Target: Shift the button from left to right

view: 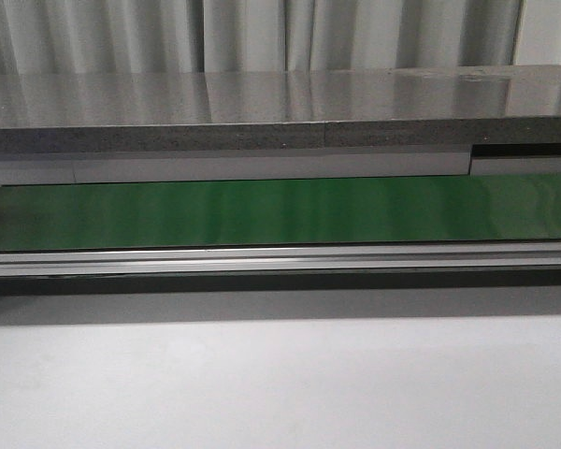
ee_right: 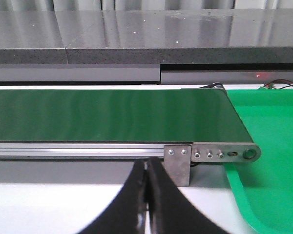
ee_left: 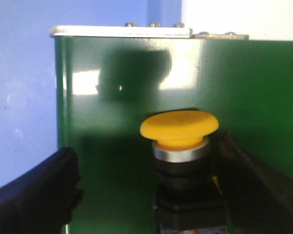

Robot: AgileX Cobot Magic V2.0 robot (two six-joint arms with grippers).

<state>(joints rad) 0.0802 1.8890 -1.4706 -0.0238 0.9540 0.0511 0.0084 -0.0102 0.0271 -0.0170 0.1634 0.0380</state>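
The left end effector (ee_left: 146,195) straddles the push-button (ee_left: 179,127) on the green belt (ee_left: 244,87), fingers spread, ungripped; the right end effector (ee_right: 147,204) waits closed, empty.

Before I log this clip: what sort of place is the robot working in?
Probably an industrial or lab conveyor cell: a long green belt on an aluminium frame, a push-button switch between the left gripper fingers, and a green tray at the belt's end.
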